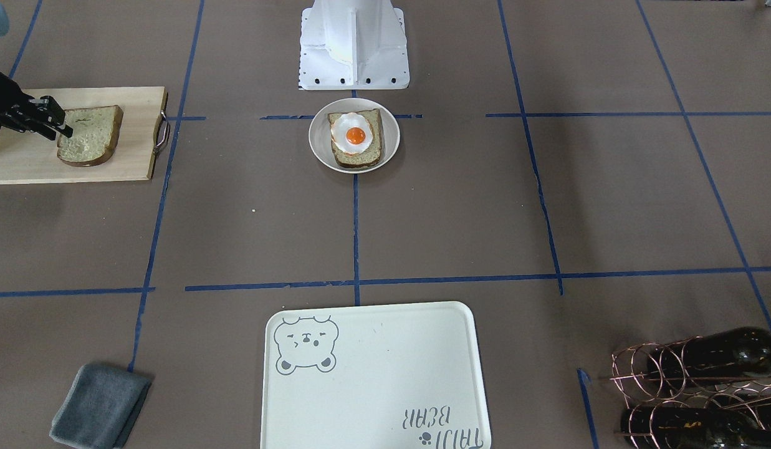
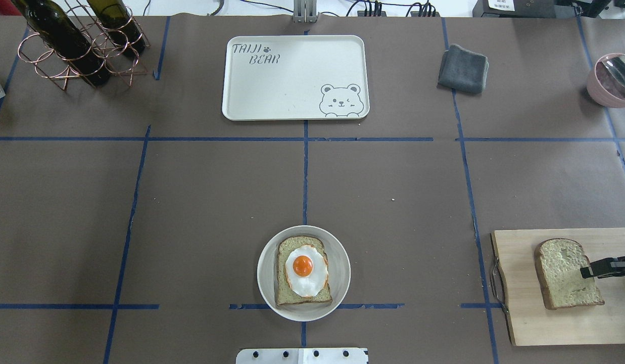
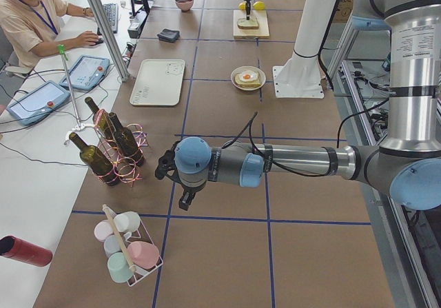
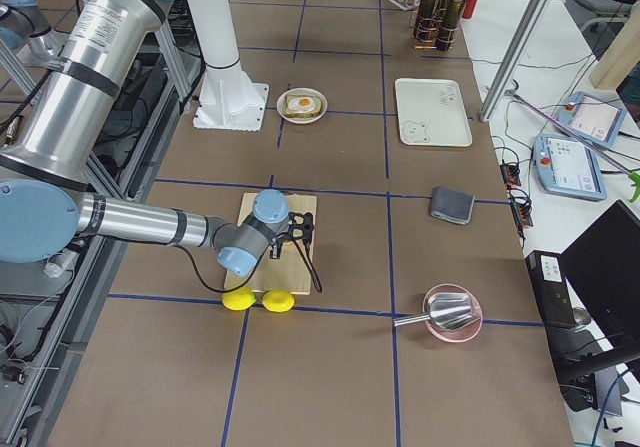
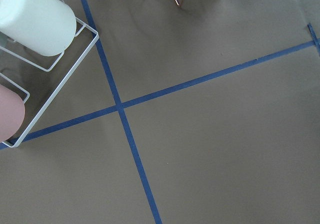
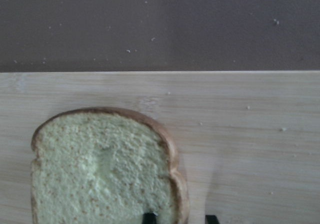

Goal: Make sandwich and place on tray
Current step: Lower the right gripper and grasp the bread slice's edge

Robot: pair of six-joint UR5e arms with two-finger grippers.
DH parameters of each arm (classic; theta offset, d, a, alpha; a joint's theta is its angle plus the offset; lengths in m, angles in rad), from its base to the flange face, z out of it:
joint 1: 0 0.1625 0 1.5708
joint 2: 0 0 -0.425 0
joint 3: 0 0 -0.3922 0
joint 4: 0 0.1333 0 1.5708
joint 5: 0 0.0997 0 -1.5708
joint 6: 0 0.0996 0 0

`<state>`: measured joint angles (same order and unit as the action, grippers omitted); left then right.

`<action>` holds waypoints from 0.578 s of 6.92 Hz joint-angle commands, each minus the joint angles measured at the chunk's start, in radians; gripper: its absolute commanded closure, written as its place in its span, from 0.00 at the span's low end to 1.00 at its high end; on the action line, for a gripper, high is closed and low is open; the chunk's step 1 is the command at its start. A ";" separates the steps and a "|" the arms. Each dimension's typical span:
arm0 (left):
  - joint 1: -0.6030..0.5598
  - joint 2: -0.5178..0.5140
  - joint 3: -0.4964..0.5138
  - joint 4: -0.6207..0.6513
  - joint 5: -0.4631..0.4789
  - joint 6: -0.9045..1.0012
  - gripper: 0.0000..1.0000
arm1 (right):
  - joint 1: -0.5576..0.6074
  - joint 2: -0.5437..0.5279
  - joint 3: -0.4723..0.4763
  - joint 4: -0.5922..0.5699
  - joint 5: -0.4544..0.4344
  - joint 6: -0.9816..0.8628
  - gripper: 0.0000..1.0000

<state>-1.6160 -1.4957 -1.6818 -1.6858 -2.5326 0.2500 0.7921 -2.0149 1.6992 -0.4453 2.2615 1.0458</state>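
One bread slice (image 2: 565, 273) lies on the wooden cutting board (image 2: 524, 313) at the table's right end; it also shows in the front view (image 1: 89, 134). My right gripper (image 2: 587, 272) is low over that slice. In the right wrist view its open fingertips (image 6: 149, 217) straddle the slice's crust edge (image 6: 175, 174). The other slice (image 2: 287, 298), with the fried egg (image 2: 304, 268) on top, sits on a small round plate (image 2: 266, 268) near the robot base. The cream bear tray (image 2: 292, 76) lies at the far middle, with nothing on it. My left gripper (image 3: 185, 196) hangs over bare table; I cannot tell its state.
A grey cloth (image 2: 463, 68) lies right of the tray. A copper rack with wine bottles (image 2: 80, 45) stands far left. A pink bowl with a spoon (image 2: 613, 78) sits far right. Yellow lemons (image 4: 255, 300) lie beside the cutting board. A white cup rack (image 5: 30, 23) is near the left gripper.
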 commanded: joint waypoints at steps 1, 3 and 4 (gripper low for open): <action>-0.001 0.000 0.002 0.000 0.000 0.000 0.00 | -0.010 0.005 0.000 0.016 0.001 0.003 1.00; 0.001 0.000 0.002 0.000 0.000 0.000 0.00 | -0.008 0.004 0.000 0.048 0.012 0.003 1.00; -0.001 0.000 0.002 0.000 0.000 0.000 0.00 | -0.007 0.001 0.002 0.092 0.026 0.003 1.00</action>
<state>-1.6164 -1.4957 -1.6798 -1.6858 -2.5326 0.2500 0.7841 -2.0116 1.6995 -0.3933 2.2748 1.0492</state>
